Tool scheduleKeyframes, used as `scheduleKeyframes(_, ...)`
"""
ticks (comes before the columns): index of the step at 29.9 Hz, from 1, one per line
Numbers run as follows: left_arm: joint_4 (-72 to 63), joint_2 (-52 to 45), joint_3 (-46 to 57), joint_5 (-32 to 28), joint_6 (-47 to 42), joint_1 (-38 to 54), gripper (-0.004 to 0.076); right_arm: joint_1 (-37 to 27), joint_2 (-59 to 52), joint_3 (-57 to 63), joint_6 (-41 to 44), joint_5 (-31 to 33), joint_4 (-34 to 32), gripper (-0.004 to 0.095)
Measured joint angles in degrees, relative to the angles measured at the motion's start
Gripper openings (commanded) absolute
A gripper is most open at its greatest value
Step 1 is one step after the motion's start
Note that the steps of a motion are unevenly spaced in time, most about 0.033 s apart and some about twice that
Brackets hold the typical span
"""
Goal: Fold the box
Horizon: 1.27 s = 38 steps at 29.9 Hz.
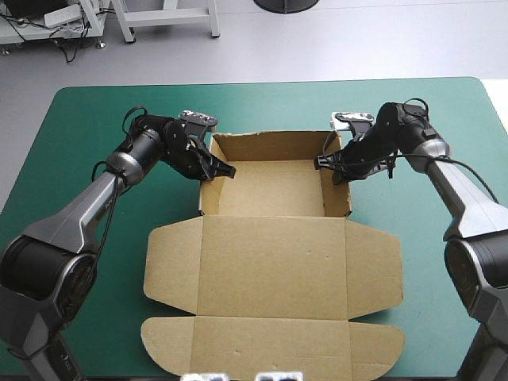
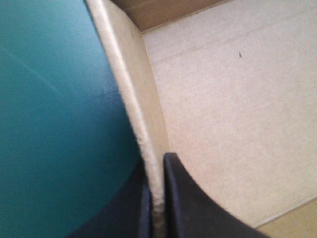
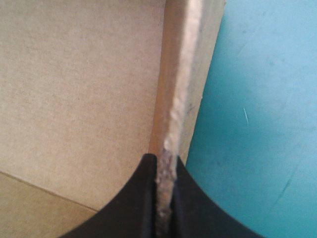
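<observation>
Two grippers we count, and one brown box (image 1: 270, 262) mid-table on the teal-green cover (image 1: 87, 127), its tray walls raised at the far end and its lid flat on the near side. Our left gripper (image 1: 225, 170) pinches the tray's left wall; our right gripper (image 1: 325, 161) pinches the right wall.

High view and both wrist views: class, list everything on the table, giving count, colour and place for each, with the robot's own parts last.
box: one, brown, middle of the table; far part an open tray with walls raised, lid flat toward the near edge.
table cover: one, teal-green, under the box.
left gripper: one, black fingers, shut on the box's left wall.
right gripper: one, black fingers, shut on the box's right wall.
</observation>
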Motion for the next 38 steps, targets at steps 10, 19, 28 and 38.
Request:
scheduleKeyframes(10,1.47,1.49,-1.82,1.86,1.51,-0.09,0.0051,3.32,1.33,-0.57,-3.25,-3.18,-6.03,0.0345)
scheduleKeyframes(19,2.94,2.44,-7.06,11.08,4.20,-0.09,0.0421,3.96,2.00,-1.14,-3.58,-2.68,-4.76,0.0379)
scheduleKeyframes(28,3.12,2.44,-10.10,14.96,2.60,-0.09,0.0525,3.96,1.94,-7.03,-3.58,0.66,-6.07,0.0379)
scheduleKeyframes(38,0.23,-1.18,-20.02,15.81,1.97,-0.09,0.0524,3.96,-1.16,-14.79,-1.79,7.87,-10.88,0.0378)
